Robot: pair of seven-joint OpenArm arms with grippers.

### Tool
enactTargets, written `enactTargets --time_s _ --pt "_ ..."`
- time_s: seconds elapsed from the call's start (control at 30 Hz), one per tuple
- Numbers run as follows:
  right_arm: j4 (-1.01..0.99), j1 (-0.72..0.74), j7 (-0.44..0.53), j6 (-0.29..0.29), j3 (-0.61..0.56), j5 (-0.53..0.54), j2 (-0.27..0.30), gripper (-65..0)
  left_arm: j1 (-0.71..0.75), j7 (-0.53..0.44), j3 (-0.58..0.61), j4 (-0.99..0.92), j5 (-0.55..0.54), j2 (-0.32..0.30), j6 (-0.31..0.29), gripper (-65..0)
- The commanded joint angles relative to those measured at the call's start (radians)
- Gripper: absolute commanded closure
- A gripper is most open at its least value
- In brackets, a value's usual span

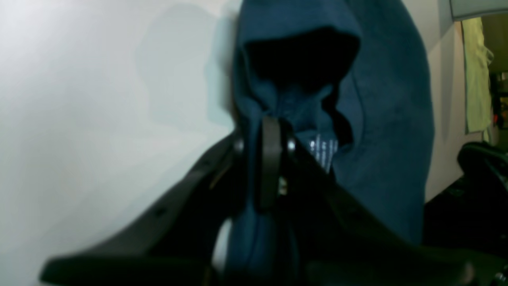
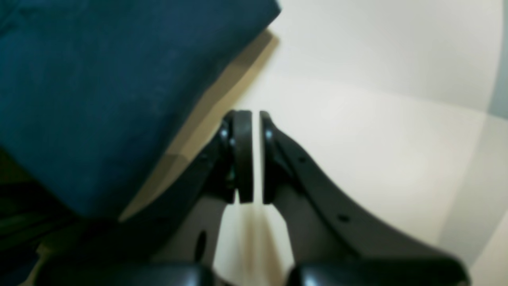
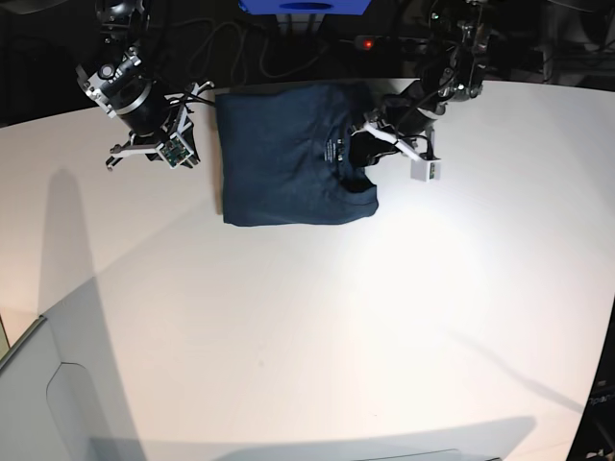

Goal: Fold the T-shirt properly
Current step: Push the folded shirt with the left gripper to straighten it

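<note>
The dark navy T-shirt (image 3: 288,173) lies folded into a rough rectangle at the far middle of the white table (image 3: 307,327). My left gripper (image 3: 363,144) is at the shirt's right edge by the collar. In the left wrist view, this gripper (image 1: 274,159) is shut on a bunched ridge of the T-shirt (image 1: 389,119), beside the white printed label (image 1: 323,151). My right gripper (image 3: 192,130) hovers just off the shirt's left edge. In the right wrist view, this gripper (image 2: 256,159) is shut with nothing between its pads, and the T-shirt (image 2: 99,99) fills the upper left.
A blue box (image 3: 303,5) and dark cables (image 3: 231,48) sit behind the table's far edge. A pale green cloth (image 1: 476,75) hangs off to the side in the left wrist view. White tabletop stretches in front of the shirt.
</note>
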Motion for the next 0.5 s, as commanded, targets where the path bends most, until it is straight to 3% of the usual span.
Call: enactTargets --time_s 0.0,0.2,0.27,0.37,0.47 --pt "0.033 -0.001 0.024 0.003 0.003 0.017 0.003 -0.1 -0.023 -0.02 -0.001 0.016 -0.007 -0.005 -0.007 0.0" --pt "0.087 -0.034 0.024 0.003 0.05 0.015 0.003 -0.1 -0.146 -0.012 0.016 -0.104 -0.007 -0.005 -0.015 0.0" --pt "0.102 -0.037 0.024 0.003 0.093 0.015 0.002 -0.1 -0.22 0.039 0.051 -0.174 -0.007 -0.008 -0.015 0.0" --pt "0.11 -0.038 0.026 0.003 0.156 0.015 0.002 -0.1 -0.353 0.114 0.133 -0.274 -0.007 -0.039 -0.016 0.0" --pt "0.114 -0.041 0.026 0.003 0.228 0.015 0.0 -0.1 -0.494 0.121 0.272 -0.342 0.001 -0.063 -0.016 0.0"
